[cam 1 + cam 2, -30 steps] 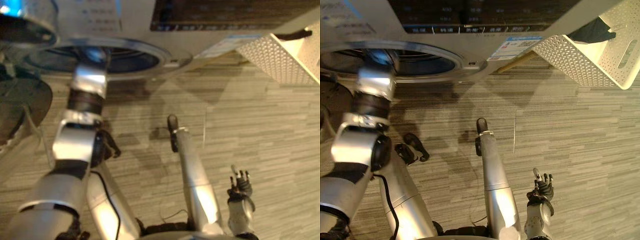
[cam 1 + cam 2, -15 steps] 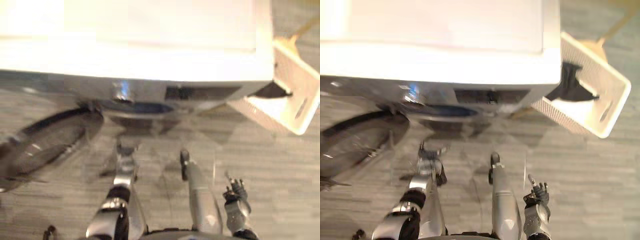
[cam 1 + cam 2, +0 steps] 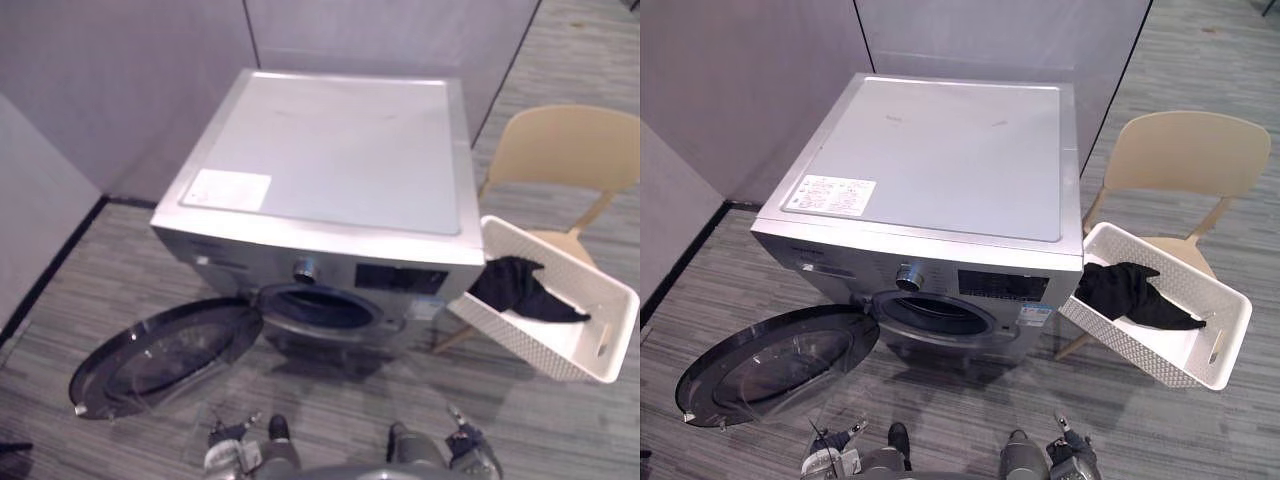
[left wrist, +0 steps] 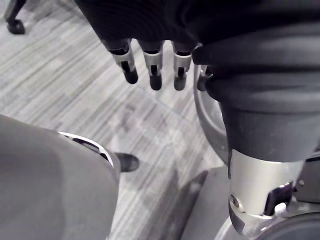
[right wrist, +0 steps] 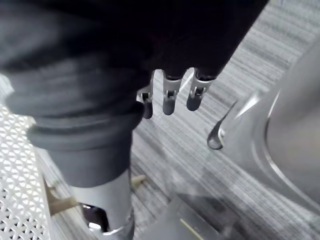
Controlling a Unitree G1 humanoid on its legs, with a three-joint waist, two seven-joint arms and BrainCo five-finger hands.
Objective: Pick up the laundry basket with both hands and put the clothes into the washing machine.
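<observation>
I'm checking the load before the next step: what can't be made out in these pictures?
Washing machine drum, eye views: too dark to tell any clothes inside.
Laundry basket floor: partly hidden by its near wall and the black garment.
Left hand, right hand: cut off by the bottom edge.

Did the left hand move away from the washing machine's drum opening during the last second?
Yes. The left hand was at the drum opening; now it is pulled back toward the robot, well apart from it.

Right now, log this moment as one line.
washer door open | basket on chair, dark garment inside | left hand open, empty | right hand open, empty
</observation>
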